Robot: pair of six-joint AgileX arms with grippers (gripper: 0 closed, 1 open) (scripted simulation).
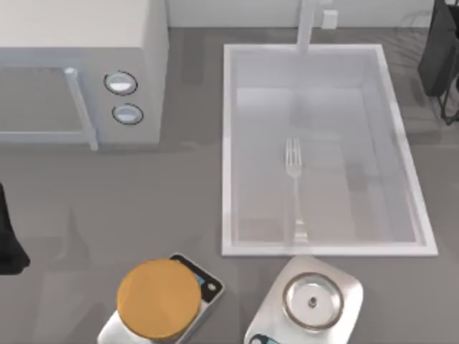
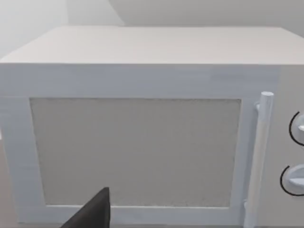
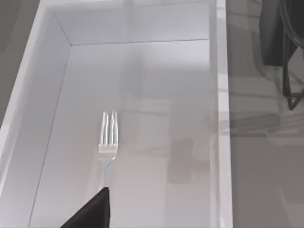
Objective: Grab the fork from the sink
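The fork point(image 1: 293, 188) lies flat on the bottom of the sink point(image 1: 231, 143), near the middle, its 4 tines pointing toward the faucet point(image 1: 308, 25) and its long handle running back toward the near rim. Nothing touches it.

My right gripper point(image 3: 90, 211) is not over the sink yet, its camera looking toward it; the fork's tines sit just ahead of the 1 dark fingertip point(image 3: 97, 206) that I can see, and the handle lies ahead of it too. I expect to line up along the handle because that is the longest, easiest part to pinch. Whether my right fingers stand apart or together I cannot tell.

My left gripper point(image 2: 90, 213) is parked well away from the sink, facing the door of the microwave point(image 1: 79, 64); its state I cannot tell either.

2 scales point(image 1: 305, 301) stand beside the sink's near rim, 1 bearing an orange disc point(image 1: 158, 297).

The grab looks not yet begun. Since the fork is thin and lies flat on a glossy floor, I expect the descent must bring the fingertips right down astride the handle.
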